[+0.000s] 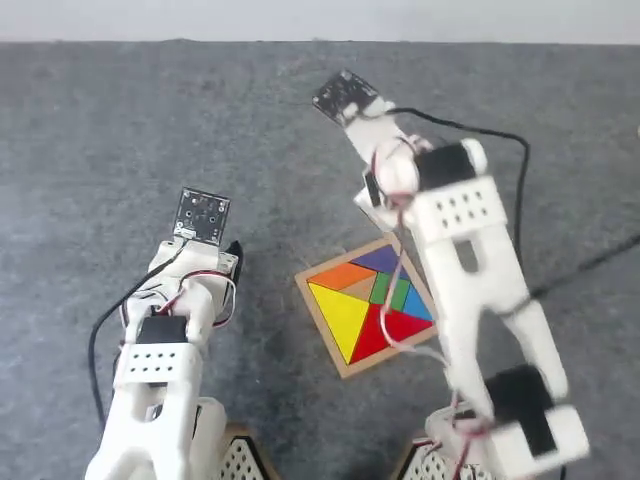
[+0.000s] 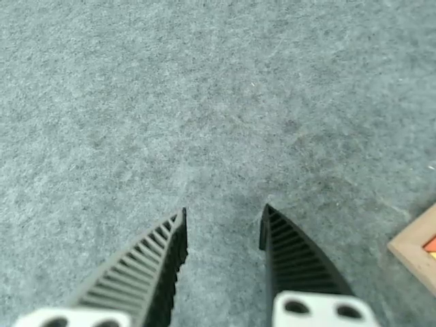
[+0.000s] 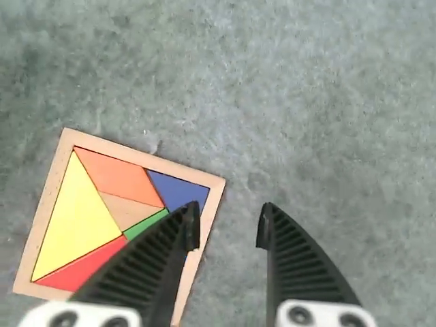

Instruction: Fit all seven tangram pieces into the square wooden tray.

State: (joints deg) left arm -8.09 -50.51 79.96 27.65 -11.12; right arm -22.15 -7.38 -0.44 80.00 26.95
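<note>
My left pincer (image 2: pixel 225 211) hangs open over bare grey worktop (image 2: pixel 204 102), gripping nothing. One corner of the square wooden tray (image 2: pixel 415 248) lies off to the side. My right pincer (image 3: pixel 229 206) is also open and empty, one finger over the tray's rim and the other over the worktop beside it. In its wrist view the yellow triangle (image 3: pixel 75 218), orange piece (image 3: pixel 116 174) and blue piece (image 3: pixel 174 191) lie flat inside. The high view adds a light-blue triangle (image 1: pixel 418 305), and my right arm crosses the tray's far side.
</note>
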